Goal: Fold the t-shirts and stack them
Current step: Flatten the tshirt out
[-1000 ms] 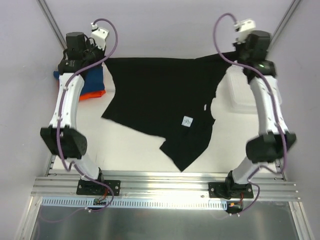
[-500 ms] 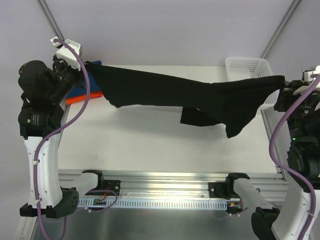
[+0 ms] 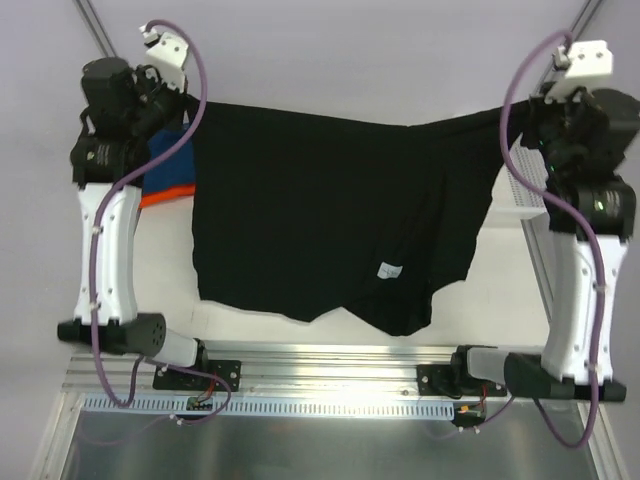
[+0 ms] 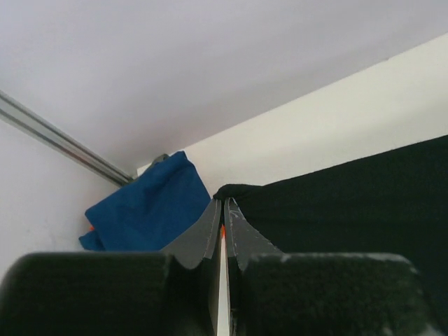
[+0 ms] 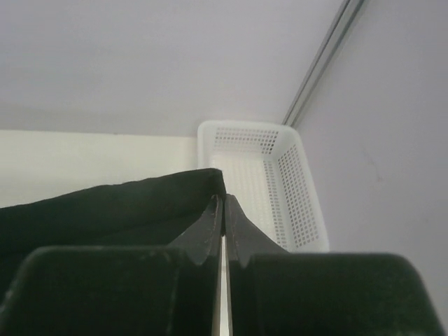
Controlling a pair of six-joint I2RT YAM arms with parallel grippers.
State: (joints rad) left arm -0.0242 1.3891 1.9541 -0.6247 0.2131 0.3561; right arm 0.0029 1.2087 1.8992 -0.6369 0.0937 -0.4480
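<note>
The black t-shirt (image 3: 320, 220) has dropped open into a wide hanging sheet; my left fingers (image 4: 208, 231) and right fingers (image 5: 205, 227) each pinch a top corner.

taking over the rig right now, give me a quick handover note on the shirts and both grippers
Left gripper: shut on one corner of the black t-shirt.
Right gripper: shut on the opposite corner, beside the white basket.
The black shirt hangs spread wide between the two arms above the table, white tag showing. It is not folded yet.
Blue t-shirt lies on the orange t-shirt in the far left corner; they look already stacked.
Left to do: lay the black one flat, fold it, and add it to that pile.
</note>
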